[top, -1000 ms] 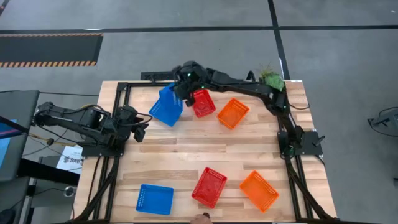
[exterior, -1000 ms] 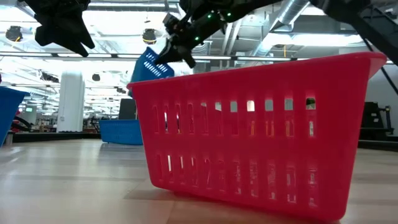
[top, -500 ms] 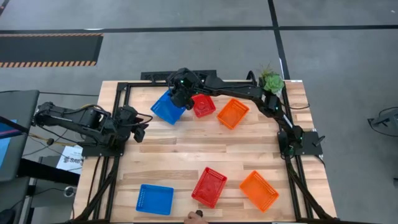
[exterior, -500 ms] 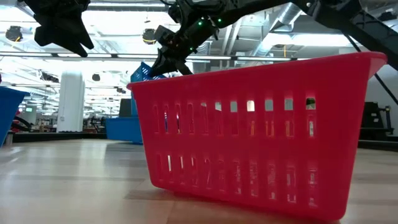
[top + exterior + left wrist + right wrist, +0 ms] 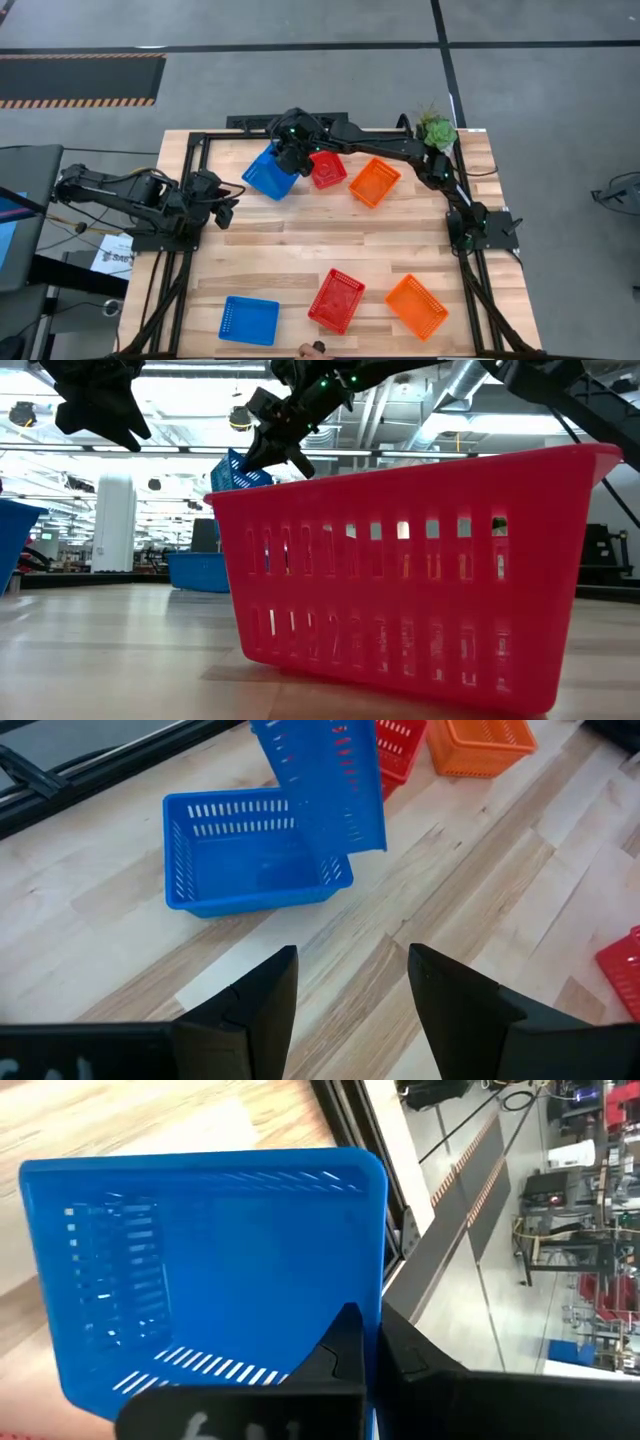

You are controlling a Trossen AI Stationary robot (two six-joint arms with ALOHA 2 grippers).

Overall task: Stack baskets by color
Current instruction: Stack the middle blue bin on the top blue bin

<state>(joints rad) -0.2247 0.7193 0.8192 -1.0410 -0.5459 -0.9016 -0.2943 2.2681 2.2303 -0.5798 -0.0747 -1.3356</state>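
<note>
blue plastic is hanging tilted at the far left of the wooden table (image 5: pixel 330 250): the right gripper (image 5: pixel 291 152) is pinching the wall of a blue basket (image 5: pixel 325 780), its fingers (image 5: pixel 345 1342) closed tight on the rim, and holding it just over a second blue basket (image 5: pixel 245 855) that is sitting flat on the wood. beside them at the far edge a red basket (image 5: pixel 328 168) and an orange basket (image 5: pixel 374 181) are lying near each other. along the near edge three more are sitting apart: another blue basket (image 5: pixel 248 320), a near red basket (image 5: pixel 336 300) and a near orange basket (image 5: pixel 416 306). the left gripper (image 5: pixel 222 200) is hovering over the left side of the table, well apart from every basket, its fingers (image 5: pixel 262 1005) standing parted around nothing. a green plant (image 5: pixel 436 127) is standing at the far right corner.
</note>
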